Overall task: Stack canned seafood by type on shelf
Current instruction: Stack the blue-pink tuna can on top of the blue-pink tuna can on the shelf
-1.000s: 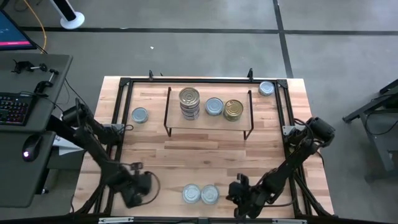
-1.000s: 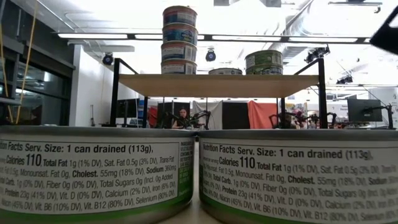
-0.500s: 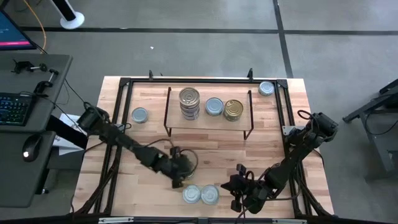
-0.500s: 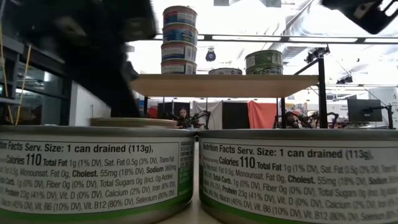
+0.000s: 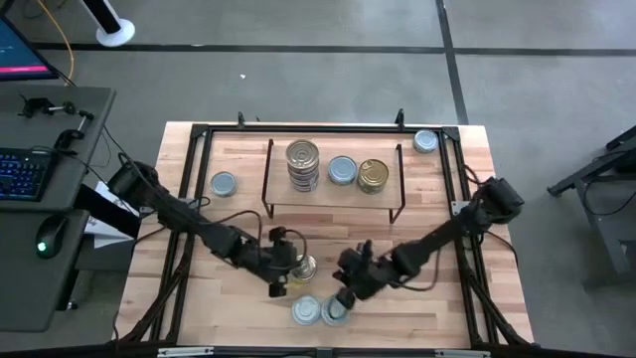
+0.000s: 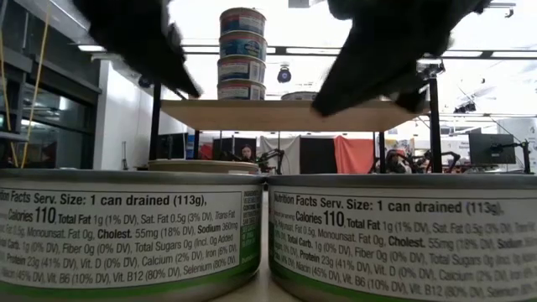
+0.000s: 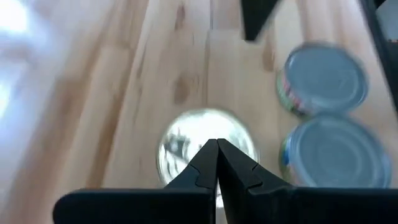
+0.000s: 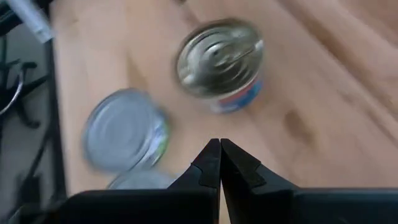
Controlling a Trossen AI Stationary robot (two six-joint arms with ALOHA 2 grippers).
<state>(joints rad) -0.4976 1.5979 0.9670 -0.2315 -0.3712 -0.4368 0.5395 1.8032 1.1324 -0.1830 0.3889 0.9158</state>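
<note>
Both arms reach toward the 3 loose cans at the near edge of the table (image 5: 229, 239), so the step in hand looks like picking the next can for the shelf (image 5: 333, 194). The left gripper (image 5: 282, 270) hangs over a shiny silver can (image 5: 304, 268), its jaws pressed together in the left wrist view. The right gripper (image 5: 343, 288) hovers just beside 2 pale blue-lidded cans (image 5: 320, 310) that sit touching each other; its jaws are together too.

On the shelf stand a tall stack (image 5: 303, 162), a single blue-lidded can (image 5: 342, 170) and a short stack of 2 gold-lidded cans (image 5: 374, 175). 2 more cans sit well apart on the table, 1 at the left (image 5: 224, 184) and 1 at the far right corner (image 5: 426, 141).

The next move probably calls for the fingers to open wide enough to straddle a can before closing on its wall.

Every can stands upright, lid up, its short axis vertical.
</note>
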